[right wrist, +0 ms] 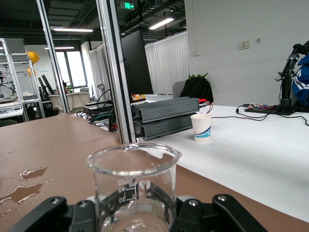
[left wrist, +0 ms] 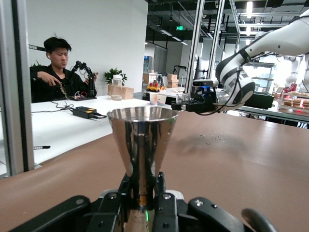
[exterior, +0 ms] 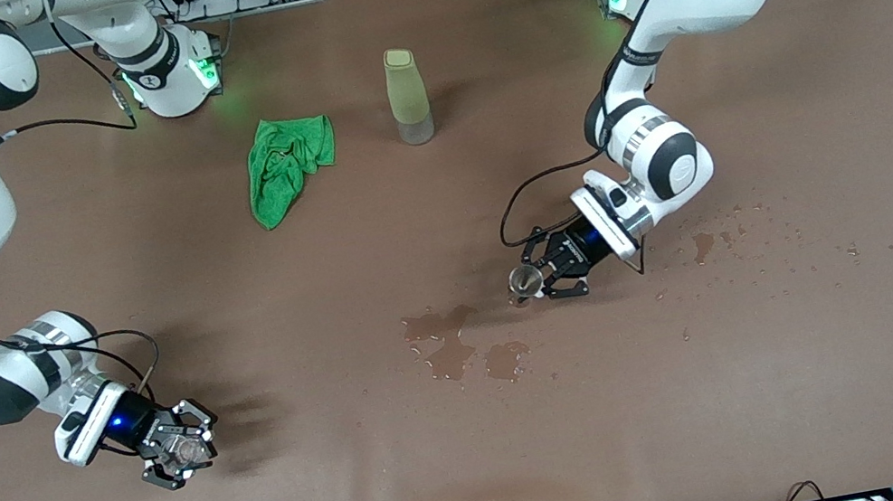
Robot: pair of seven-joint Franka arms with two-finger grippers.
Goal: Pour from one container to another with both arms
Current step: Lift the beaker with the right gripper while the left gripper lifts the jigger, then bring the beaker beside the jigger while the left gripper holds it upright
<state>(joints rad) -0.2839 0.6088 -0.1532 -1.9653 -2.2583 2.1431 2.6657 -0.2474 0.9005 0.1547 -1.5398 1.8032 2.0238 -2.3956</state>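
A steel jigger (exterior: pixel 523 280) stands upright low over the brown table, and my left gripper (exterior: pixel 547 274) is shut on its narrow waist. In the left wrist view the jigger (left wrist: pixel 142 135) rises straight up from between the left gripper's (left wrist: pixel 143 193) fingers. Toward the right arm's end of the table, my right gripper (exterior: pixel 178 449) is shut on a small clear glass beaker (exterior: pixel 188 449). The right wrist view shows the beaker (right wrist: pixel 133 183) upright with printed graduation marks, the right gripper (right wrist: pixel 133 220) clamped around its lower wall. Whether either vessel holds liquid cannot be told.
Puddles of spilled liquid (exterior: pixel 450 351) lie on the table between the two grippers, and droplets (exterior: pixel 702 242) are scattered toward the left arm's end. A crumpled green cloth (exterior: pixel 289 163) and a tall pale yellow-green bottle (exterior: pixel 407 97) stand nearer the robots' bases.
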